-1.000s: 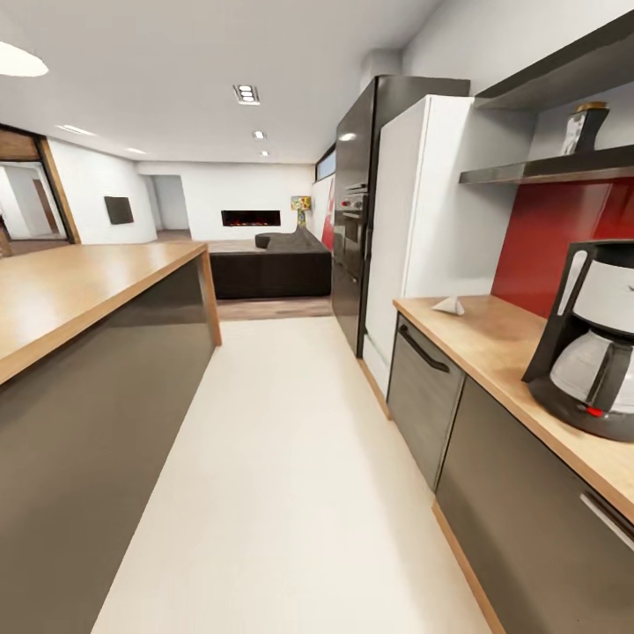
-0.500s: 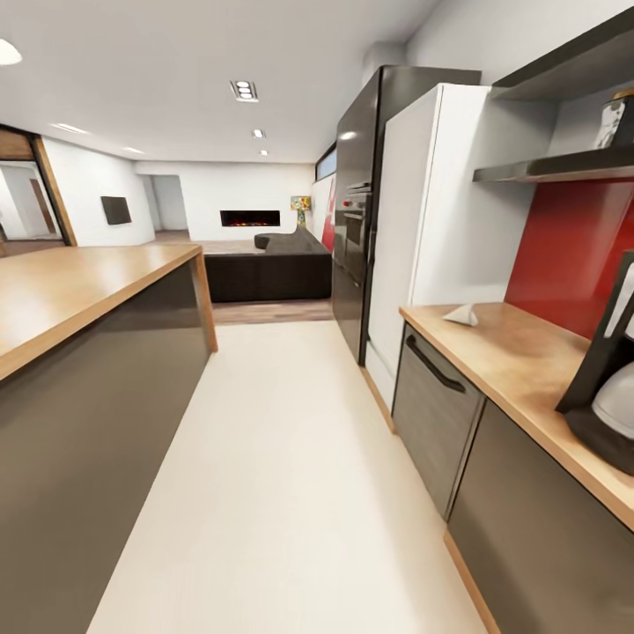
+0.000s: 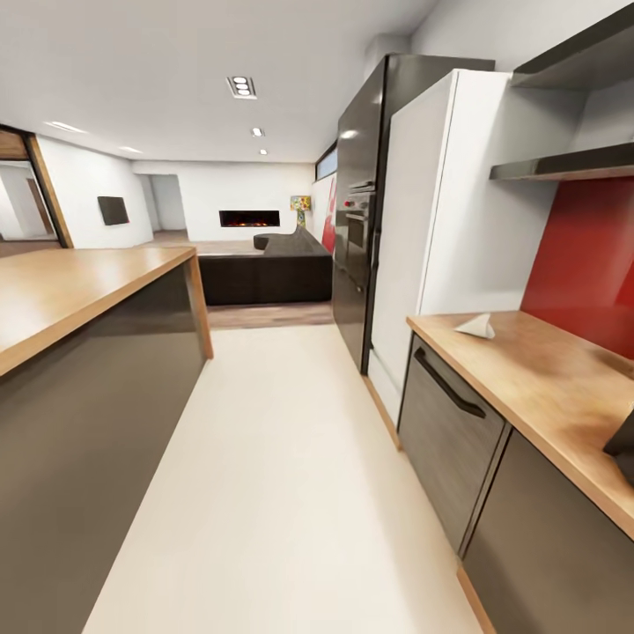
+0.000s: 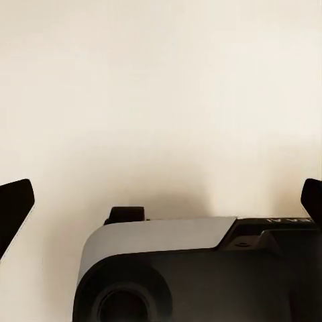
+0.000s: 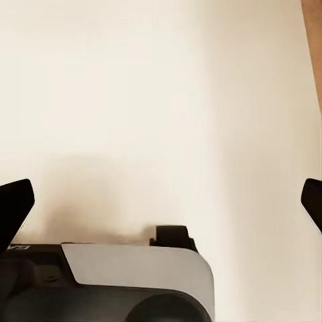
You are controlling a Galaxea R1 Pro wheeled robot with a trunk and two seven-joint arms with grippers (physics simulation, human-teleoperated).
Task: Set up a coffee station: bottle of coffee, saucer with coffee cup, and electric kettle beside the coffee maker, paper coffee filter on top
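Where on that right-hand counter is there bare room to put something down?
The kitchen countertop is bare between the paper coffee filter near the white cabinet end and the coffee maker at the picture's edge. The island worktop opposite looks bare too.

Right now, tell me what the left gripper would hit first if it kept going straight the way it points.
Probably the pale floor. In the left wrist view the left gripper has its fingers spread wide with nothing between them, and beyond them lies that plain cream surface. How far off it is cannot be told.
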